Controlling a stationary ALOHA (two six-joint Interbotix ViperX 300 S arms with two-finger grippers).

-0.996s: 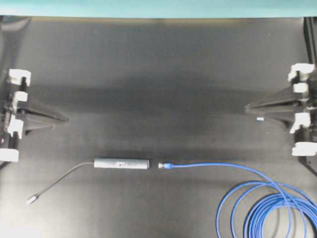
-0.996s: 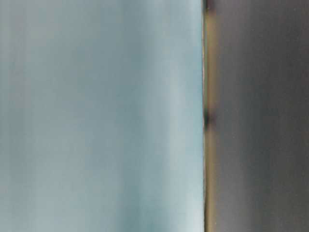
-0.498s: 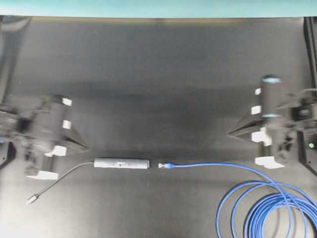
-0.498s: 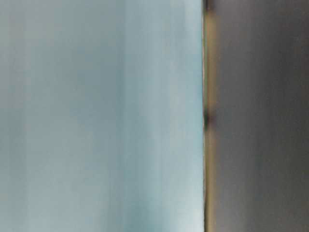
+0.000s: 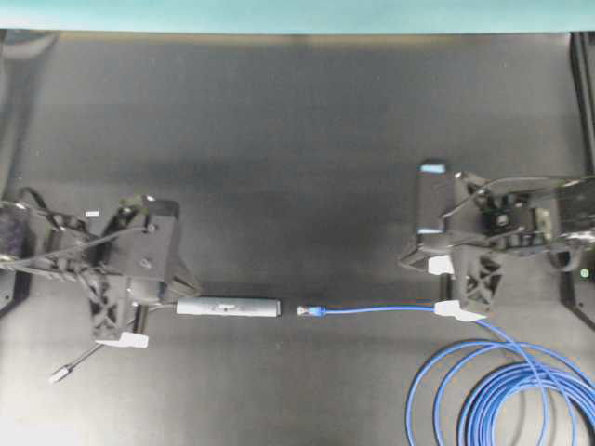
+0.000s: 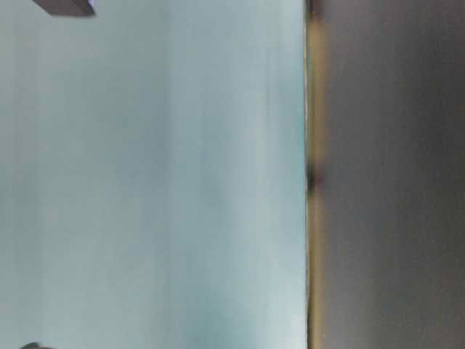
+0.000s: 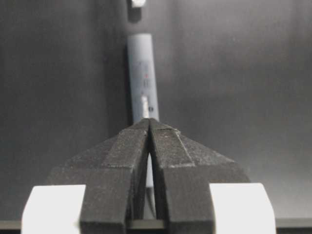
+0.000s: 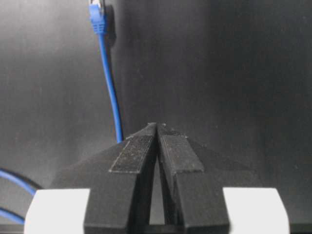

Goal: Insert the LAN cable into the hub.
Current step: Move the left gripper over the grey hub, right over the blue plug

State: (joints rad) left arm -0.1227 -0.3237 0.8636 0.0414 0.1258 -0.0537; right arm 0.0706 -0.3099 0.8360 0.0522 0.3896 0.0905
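The hub (image 5: 228, 306) is laid flat toward the front edge of the desk (image 5: 297, 139), left of the middle, with its long axis running from the desk's left edge to its right edge. The LAN cable (image 5: 390, 310) is stretched out along that same line, its plug (image 5: 310, 310) just beside the hub's right end but not touching it; a small gap is left between them. The rest of the cable is gathered in loops at the front right corner.

The left gripper (image 7: 148, 122) is found at the hub's left end, where the thin grey tail (image 5: 93, 353) leaves it; its jaws are pressed together and nothing is held. In the left wrist view the hub is seen straight ahead of the tips, lengthwise away from them. The right gripper (image 8: 156, 126) is likewise closed and empty, placed over the straight run of cable, with the plug ahead and a little to one side.

Each arm is thus nearer its own part. The table-level view is too blurred for heights to be judged, so contact cannot be told.
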